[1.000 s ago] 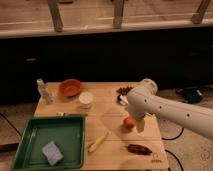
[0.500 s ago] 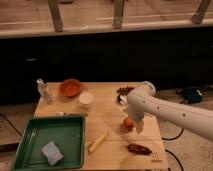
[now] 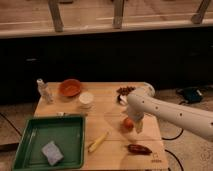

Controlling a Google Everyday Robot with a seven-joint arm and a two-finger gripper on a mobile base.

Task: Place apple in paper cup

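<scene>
The apple is a small orange-red fruit on the wooden table, right of the middle. The gripper hangs from the white arm directly beside the apple on its right, low at the table. The paper cup is a short white cup standing upright on the table, to the left and farther back from the apple, well apart from the gripper.
An orange bowl and a clear small bottle stand at the back left. A green tray with a blue sponge is at the front left. A yellow stick and a dark red sausage-like item lie near the front edge.
The arm has shifted slightly left and down, bringing the gripper closer to the apple. The apple and cup have not moved.
</scene>
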